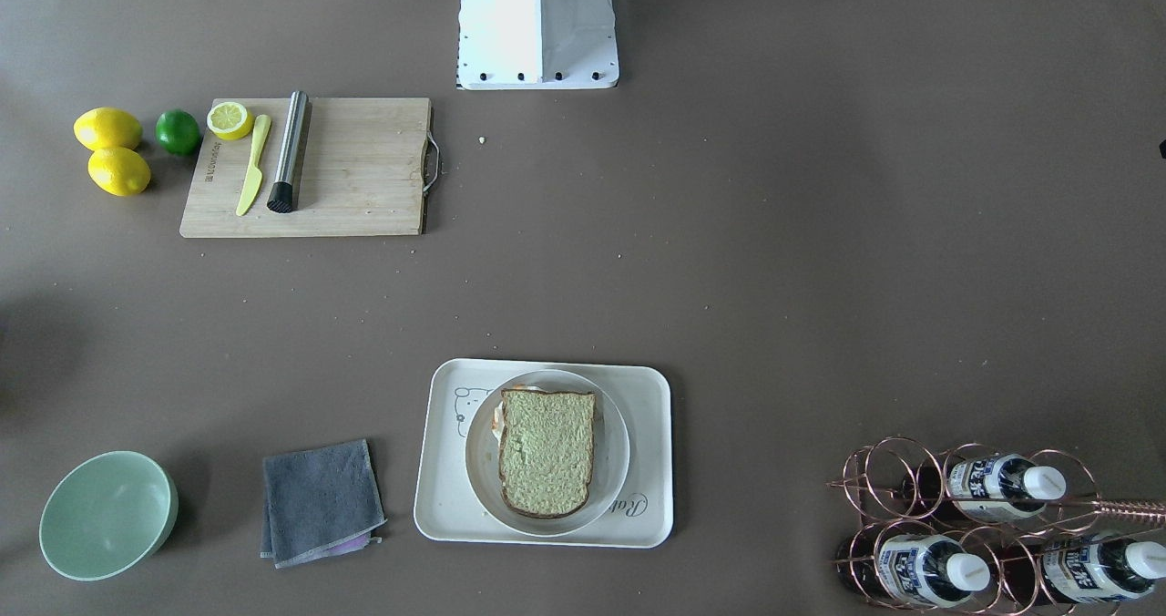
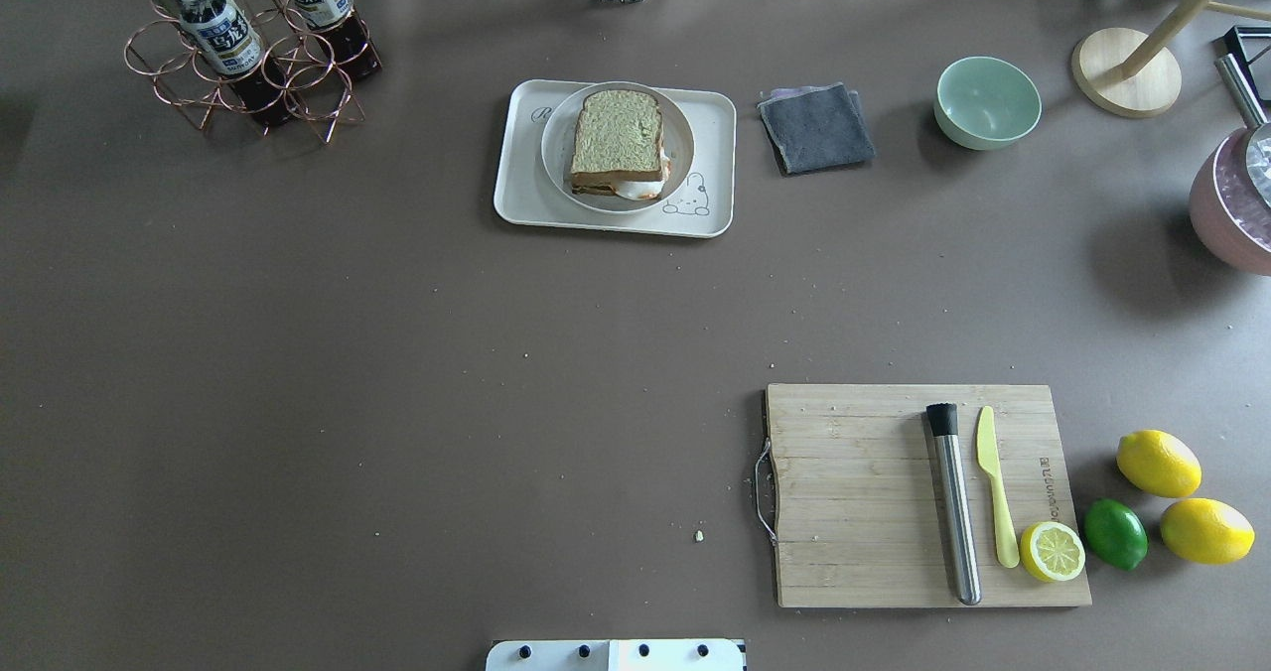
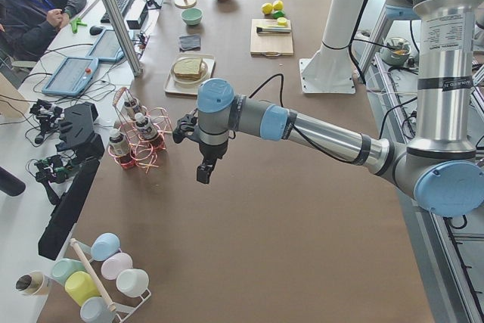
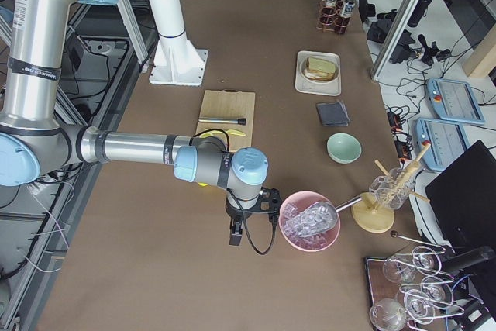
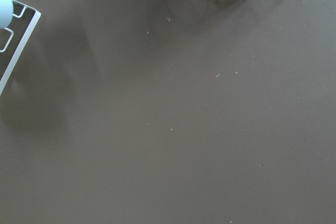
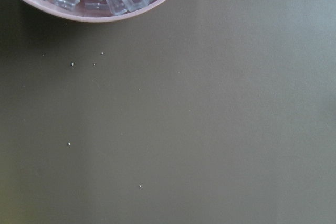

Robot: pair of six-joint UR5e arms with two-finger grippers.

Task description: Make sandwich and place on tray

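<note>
The sandwich (image 2: 617,135) lies on a round plate (image 2: 556,150) on the tray (image 2: 516,200), at the far middle of the table, with the tray's long side running across it. The left gripper (image 3: 204,172) and the right gripper (image 4: 235,234) hang over opposite table ends, well apart from the tray with the left one plainly nearer (whether either is open or closed cannot be told from the side views).

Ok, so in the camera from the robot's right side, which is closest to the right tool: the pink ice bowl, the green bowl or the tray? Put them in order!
Starting from the right tool:
1. pink ice bowl: just beside the tool.
2. green bowl: farther up the table, near the operators' edge.
3. tray: farthest, well past the green bowl.
</note>
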